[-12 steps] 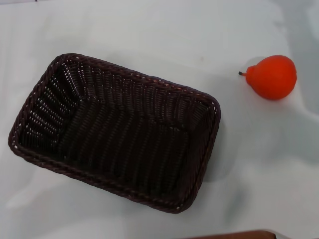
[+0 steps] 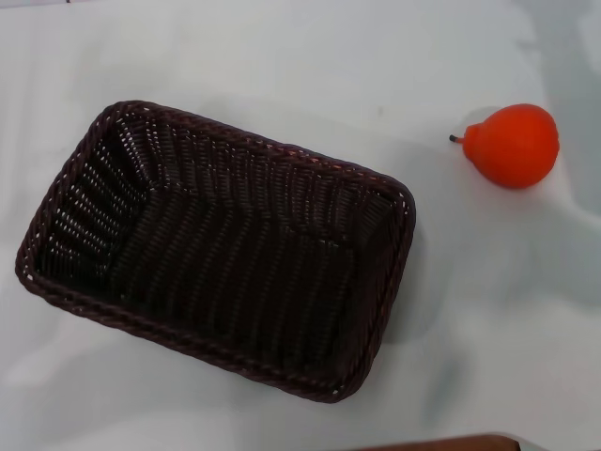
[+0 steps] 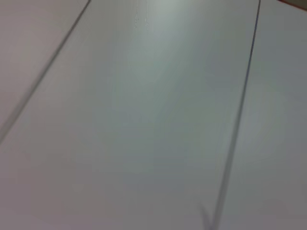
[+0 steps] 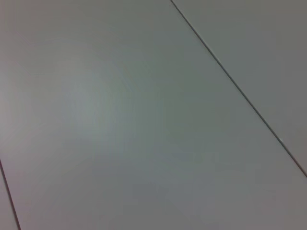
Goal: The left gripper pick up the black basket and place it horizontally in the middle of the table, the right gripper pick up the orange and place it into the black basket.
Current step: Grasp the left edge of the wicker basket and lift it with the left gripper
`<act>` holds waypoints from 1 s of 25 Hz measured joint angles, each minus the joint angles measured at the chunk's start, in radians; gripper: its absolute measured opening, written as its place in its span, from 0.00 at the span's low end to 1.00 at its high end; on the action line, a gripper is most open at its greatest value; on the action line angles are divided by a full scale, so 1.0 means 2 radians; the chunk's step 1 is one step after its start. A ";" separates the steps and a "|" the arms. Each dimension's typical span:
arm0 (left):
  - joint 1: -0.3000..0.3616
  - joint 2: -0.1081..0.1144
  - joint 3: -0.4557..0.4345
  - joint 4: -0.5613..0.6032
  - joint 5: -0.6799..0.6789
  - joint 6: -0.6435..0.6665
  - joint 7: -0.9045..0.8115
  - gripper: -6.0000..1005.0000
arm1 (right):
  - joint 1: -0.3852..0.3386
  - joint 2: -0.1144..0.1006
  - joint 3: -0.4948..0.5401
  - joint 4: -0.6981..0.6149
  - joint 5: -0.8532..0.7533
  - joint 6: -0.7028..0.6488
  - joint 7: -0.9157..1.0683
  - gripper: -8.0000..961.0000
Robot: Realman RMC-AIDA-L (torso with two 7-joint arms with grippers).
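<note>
A large rectangular dark brown-black woven wicker basket (image 2: 216, 249) sits skewed on the plain white counter (image 2: 282, 56), its open side up. The glossy orange-red pear-shaped fruit (image 2: 512, 144) lies well apart to its right, stem pointing left. Neither gripper appears in any view, so their state cannot be told.

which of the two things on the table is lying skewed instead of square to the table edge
The black basket: its long sides run diagonally across the table in the head view, and it is empty. The orange is a small rounded fruit lying apart, toward the robot's right.
</note>
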State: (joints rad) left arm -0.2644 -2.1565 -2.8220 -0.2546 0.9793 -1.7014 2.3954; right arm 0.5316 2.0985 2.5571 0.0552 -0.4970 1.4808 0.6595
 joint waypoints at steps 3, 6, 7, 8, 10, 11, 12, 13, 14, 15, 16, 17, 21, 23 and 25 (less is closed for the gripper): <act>0.009 0.015 0.056 -0.046 0.004 0.008 -0.112 0.80 | 0.001 0.000 0.000 0.000 0.000 -0.001 0.000 0.95; 0.014 0.041 0.117 -0.102 0.022 0.010 -0.231 0.80 | 0.001 0.000 0.000 0.000 0.000 -0.006 0.000 0.95; 0.015 0.052 0.134 -0.123 0.032 0.010 -0.274 0.80 | 0.002 0.000 0.001 0.000 0.000 -0.008 0.000 0.95; 0.014 0.061 0.147 -0.141 0.041 0.010 -0.310 0.80 | 0.002 -0.001 0.002 0.000 0.000 -0.009 0.000 0.95; 0.012 0.075 0.162 -0.171 0.064 0.008 -0.374 0.80 | 0.003 -0.001 0.007 0.000 0.000 -0.015 0.001 0.95; 0.011 0.083 0.169 -0.193 0.083 0.007 -0.415 0.80 | 0.003 -0.001 0.009 0.000 0.000 -0.017 0.002 0.95; 0.010 0.089 0.174 -0.217 0.103 0.006 -0.449 0.80 | 0.003 -0.001 0.009 0.000 0.000 -0.017 0.002 0.95; 0.009 0.094 0.180 -0.247 0.133 0.006 -0.492 0.80 | 0.003 -0.001 0.010 0.000 0.000 -0.019 0.004 0.95; 0.009 0.099 0.185 -0.277 0.162 0.006 -0.528 0.80 | 0.003 -0.001 0.011 0.000 0.000 -0.021 0.008 0.95; 0.008 0.102 0.190 -0.305 0.193 0.005 -0.564 0.81 | 0.003 -0.001 0.011 0.000 0.000 -0.024 0.011 0.95; 0.006 0.104 0.196 -0.337 0.226 0.005 -0.600 0.81 | 0.003 -0.001 0.012 0.000 0.000 -0.028 0.015 0.95; 0.004 0.104 0.200 -0.366 0.257 0.004 -0.629 0.81 | 0.003 -0.001 0.012 0.001 0.000 -0.032 0.017 0.95; -0.012 0.098 0.208 -0.456 0.394 0.004 -0.732 0.81 | 0.006 -0.002 0.013 0.004 0.000 -0.043 0.019 0.95; -0.024 0.093 0.209 -0.473 0.446 0.004 -0.762 0.81 | 0.009 -0.002 0.013 0.005 0.000 -0.049 0.019 0.95; -0.038 0.087 0.209 -0.484 0.499 0.004 -0.783 0.81 | 0.011 -0.002 0.013 0.005 0.000 -0.053 0.019 0.95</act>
State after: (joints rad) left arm -0.3412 -1.9824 -2.4040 -1.2225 1.9768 -1.6938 0.8296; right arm 0.5540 2.0954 2.5832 0.0652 -0.4968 1.3738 0.6980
